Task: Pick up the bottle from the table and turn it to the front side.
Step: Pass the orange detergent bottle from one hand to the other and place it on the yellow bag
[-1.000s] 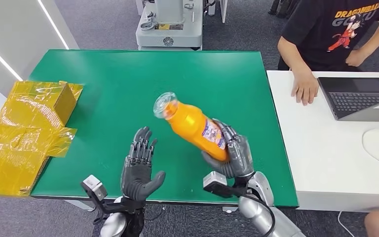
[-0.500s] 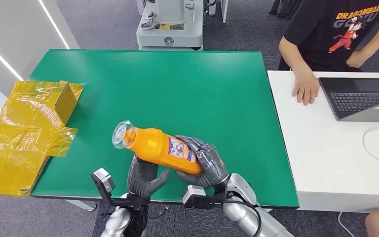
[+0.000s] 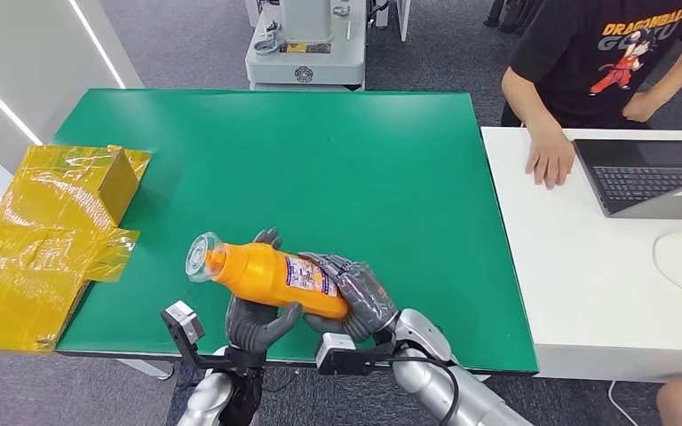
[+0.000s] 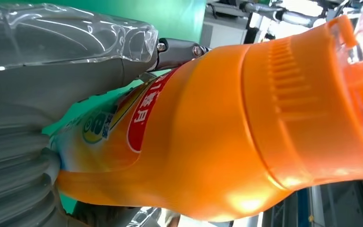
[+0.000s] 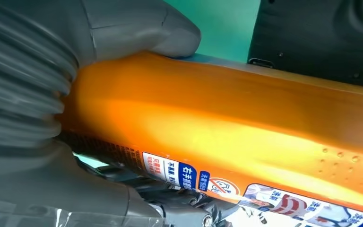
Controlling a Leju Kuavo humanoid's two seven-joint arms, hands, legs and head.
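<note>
An orange bottle (image 3: 262, 271) with a clear cap (image 3: 202, 257) lies nearly level in the air over the near edge of the green table (image 3: 320, 160), cap pointing left. My right hand (image 3: 361, 297) grips its base end, fingers wrapped over the label. My left hand (image 3: 256, 324) is under the bottle's middle, its fingers upright behind it and its thumb in front. In the left wrist view the bottle (image 4: 227, 127) lies against my left hand (image 4: 19, 109), with green showing between thumb and bottle. In the right wrist view my right hand (image 5: 28, 94) clasps the bottle (image 5: 227, 123).
A yellow-wrapped box (image 3: 49, 222) sits at the table's left edge. To the right stands a white desk (image 3: 586, 266) with a laptop (image 3: 648, 173), and a seated person (image 3: 586, 53) rests a hand (image 3: 549, 160) on it. A grey machine base (image 3: 306, 44) stands beyond the table.
My right hand has carried the bottle left and down and tipped it flatter. It now lies against my left hand, which stood apart with spread fingers a second ago.
</note>
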